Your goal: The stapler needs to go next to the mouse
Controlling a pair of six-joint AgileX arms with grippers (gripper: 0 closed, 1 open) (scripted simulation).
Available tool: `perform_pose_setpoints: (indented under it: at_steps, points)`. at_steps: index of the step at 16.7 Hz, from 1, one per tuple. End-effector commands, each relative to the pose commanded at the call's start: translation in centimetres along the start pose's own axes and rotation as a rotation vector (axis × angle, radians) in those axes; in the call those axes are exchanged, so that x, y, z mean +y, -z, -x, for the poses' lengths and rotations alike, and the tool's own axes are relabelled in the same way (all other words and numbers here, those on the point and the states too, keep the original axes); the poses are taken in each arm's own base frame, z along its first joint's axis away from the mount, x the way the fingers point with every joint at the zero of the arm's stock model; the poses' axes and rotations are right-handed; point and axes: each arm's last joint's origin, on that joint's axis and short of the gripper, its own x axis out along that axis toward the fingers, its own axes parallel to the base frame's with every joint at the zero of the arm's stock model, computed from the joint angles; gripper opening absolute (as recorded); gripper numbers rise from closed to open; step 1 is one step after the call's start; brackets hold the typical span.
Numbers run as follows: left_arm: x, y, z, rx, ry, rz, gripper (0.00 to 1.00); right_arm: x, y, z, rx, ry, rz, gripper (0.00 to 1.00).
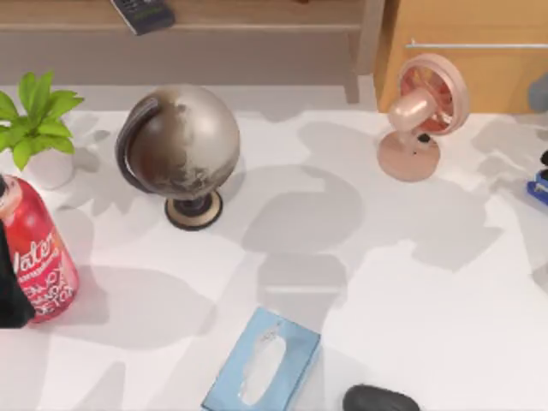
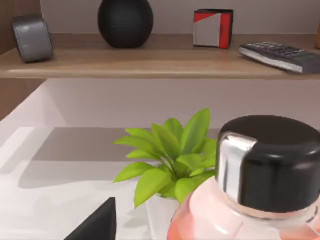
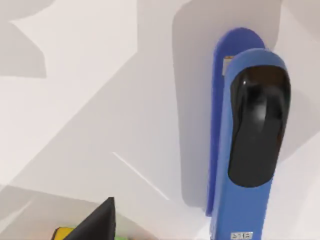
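You see the blue stapler [image 1: 538, 189] lying flat on the white table [image 1: 411, 282] at the far right edge of the top view, about halfway down, and the black mouse [image 1: 381, 399] sits well apart from it at the bottom edge, just right of the light-blue tissue box [image 1: 262, 362]. In the right wrist view the stapler [image 3: 250, 145] lies close below the camera, but you cannot tell how the right gripper's jaws stand. The left arm waits at the left edge by the red can [image 1: 36, 253], its jaws hidden too.
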Motion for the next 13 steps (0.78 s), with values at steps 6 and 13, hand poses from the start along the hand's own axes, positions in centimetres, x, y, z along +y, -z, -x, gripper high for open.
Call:
perform_pose_setpoints:
  at_steps: [6,13]
  points:
    - [0.0,0.0,0.0,0.0,0.0,0.0,1.0,-0.7,-0.5,-1.5,0.034,-0.038,0.021,1.0]
    - [0.0,0.0,0.0,0.0,0.0,0.0,1.0,-0.6,-0.5,-4.5,0.032,-0.035,0.021,1.0]
